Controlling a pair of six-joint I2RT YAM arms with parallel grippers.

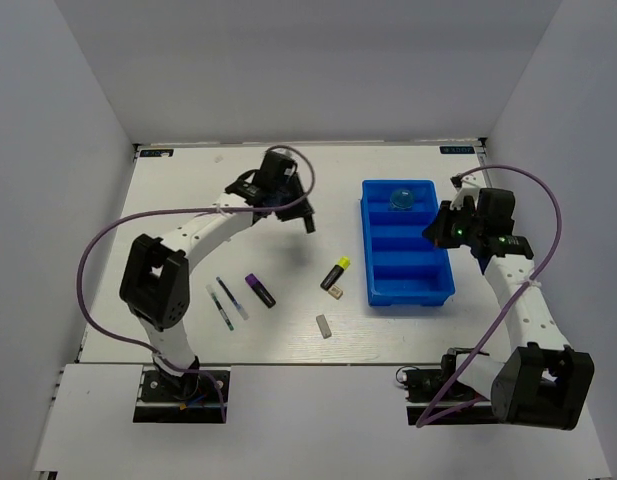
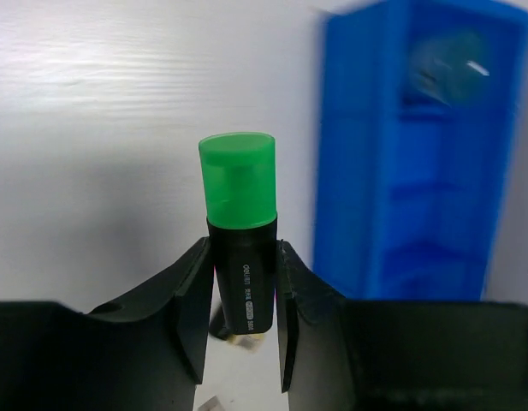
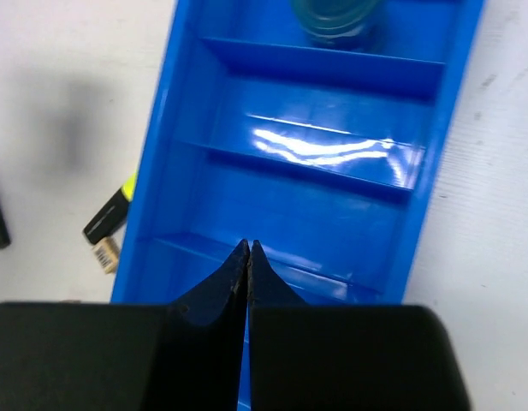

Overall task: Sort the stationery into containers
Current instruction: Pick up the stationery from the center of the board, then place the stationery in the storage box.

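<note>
From above, the left gripper [image 1: 307, 220] hangs over the bare desk [image 1: 188, 180] left of the blue tray [image 1: 373, 260], well off the surface. The tray's long axis runs away from the arms, and a blue round piece [image 1: 401, 198] sits in the farthest compartment. The right gripper [image 1: 434, 233] is over the tray's right side. On the desk lie a yellow marker [image 1: 336, 272], set diagonally with its yellow end toward the tray, with a beige eraser [image 1: 335, 293] just beside it. There's also a purple marker [image 1: 260, 290] with its purple end far-left, two thin pens [image 1: 226, 300] and a grey eraser [image 1: 324, 326].

Left wrist cam: the jaws are clamped on the black barrel of a green marker [image 2: 242, 231], one on each side. Its long axis runs crosswise to the fingers, green cap up. The white print on the barrel looks like "deli", and the smaller line under it is too tiny to read. The tray is blurry on the right.

Right wrist cam: the jaws are pressed together with nothing between them, above the tray's nearer compartments. The yellow marker and the beige eraser peek in at left, and the eraser has a striped label I can't read.
</note>
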